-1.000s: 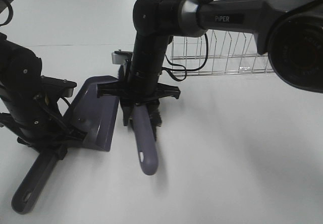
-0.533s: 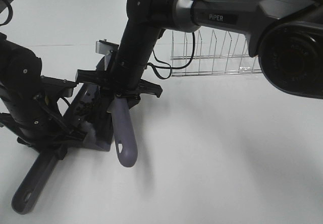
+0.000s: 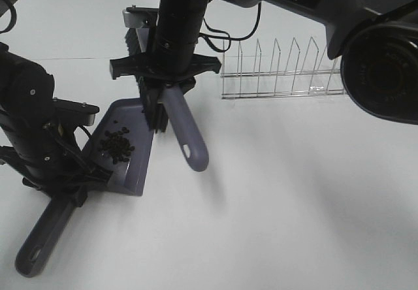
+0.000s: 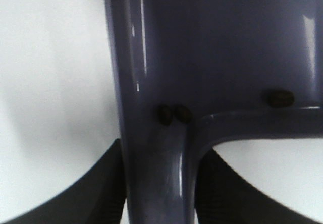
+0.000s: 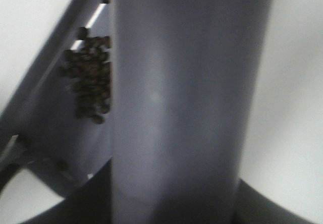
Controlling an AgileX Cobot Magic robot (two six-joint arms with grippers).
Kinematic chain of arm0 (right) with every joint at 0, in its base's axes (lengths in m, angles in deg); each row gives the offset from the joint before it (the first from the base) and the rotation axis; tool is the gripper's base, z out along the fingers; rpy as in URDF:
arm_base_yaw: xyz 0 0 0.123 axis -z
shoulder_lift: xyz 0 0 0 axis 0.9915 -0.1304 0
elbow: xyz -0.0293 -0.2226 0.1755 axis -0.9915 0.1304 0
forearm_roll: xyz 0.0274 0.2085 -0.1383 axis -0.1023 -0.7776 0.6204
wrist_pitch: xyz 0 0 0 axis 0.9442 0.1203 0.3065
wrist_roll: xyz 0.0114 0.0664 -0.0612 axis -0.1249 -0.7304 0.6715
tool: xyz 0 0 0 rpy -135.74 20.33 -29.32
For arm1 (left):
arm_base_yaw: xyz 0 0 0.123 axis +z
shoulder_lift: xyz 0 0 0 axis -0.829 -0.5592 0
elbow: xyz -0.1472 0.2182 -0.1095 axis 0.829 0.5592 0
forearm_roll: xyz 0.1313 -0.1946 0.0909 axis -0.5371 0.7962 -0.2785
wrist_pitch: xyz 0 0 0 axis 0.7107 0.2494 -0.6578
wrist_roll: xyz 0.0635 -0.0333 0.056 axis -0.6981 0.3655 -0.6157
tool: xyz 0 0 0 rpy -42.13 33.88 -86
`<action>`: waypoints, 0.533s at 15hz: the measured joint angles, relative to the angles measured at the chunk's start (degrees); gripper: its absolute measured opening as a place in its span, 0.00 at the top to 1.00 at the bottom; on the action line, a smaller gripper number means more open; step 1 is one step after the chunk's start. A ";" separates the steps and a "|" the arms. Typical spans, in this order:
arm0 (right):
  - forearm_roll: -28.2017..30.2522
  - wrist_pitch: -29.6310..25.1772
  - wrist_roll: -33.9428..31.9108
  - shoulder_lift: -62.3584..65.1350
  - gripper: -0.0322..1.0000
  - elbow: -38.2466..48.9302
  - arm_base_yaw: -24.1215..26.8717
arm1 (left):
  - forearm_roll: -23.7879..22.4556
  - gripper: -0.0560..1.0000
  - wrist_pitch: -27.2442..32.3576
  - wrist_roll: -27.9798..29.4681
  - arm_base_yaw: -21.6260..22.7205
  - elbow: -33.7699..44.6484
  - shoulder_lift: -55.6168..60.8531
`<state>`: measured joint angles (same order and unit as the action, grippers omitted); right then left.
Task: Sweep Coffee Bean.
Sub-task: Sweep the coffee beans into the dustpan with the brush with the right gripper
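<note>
The coffee beans (image 3: 116, 146) lie in a small dark cluster inside the purple dustpan (image 3: 137, 169), which rests on the white table. My left gripper (image 3: 68, 187) is shut on the dustpan's handle (image 3: 42, 238); the left wrist view shows the handle (image 4: 154, 183) between the fingers and a few beans (image 4: 174, 114) at the pan's back wall. My right gripper (image 3: 163, 91) is shut on the purple brush (image 3: 186, 136) and holds it lifted over the pan's far right edge, bristles (image 3: 151, 115) down. The right wrist view shows the brush handle (image 5: 181, 98) and the beans (image 5: 91, 77) beside it.
A clear wire rack (image 3: 281, 71) stands at the back, right of the brush. The white table (image 3: 307, 192) stretches to the right and front.
The right gripper has swept the brush left across the dustpan, then lifted it up and back. The coffee beans now lie uncovered inside the pan. The left arm has not moved.
</note>
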<state>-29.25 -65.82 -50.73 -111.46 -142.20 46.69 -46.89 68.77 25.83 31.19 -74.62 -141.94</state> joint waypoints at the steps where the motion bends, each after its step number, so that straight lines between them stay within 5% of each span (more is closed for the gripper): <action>1: 5.21 -0.11 0.06 0.11 0.66 0.00 0.00 | 0.00 0.63 0.00 0.00 0.00 0.00 0.00; 3: 15.30 -0.06 0.86 1.43 0.66 5.04 0.06 | 0.17 0.63 0.29 0.00 0.00 0.00 0.00; 8: 24.87 -0.40 1.66 3.95 0.66 16.67 0.06 | 0.29 0.63 0.34 0.00 0.00 0.00 0.00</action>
<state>-4.38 -66.22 -49.07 -107.51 -125.52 46.75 -46.61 69.11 25.83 31.19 -74.62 -141.94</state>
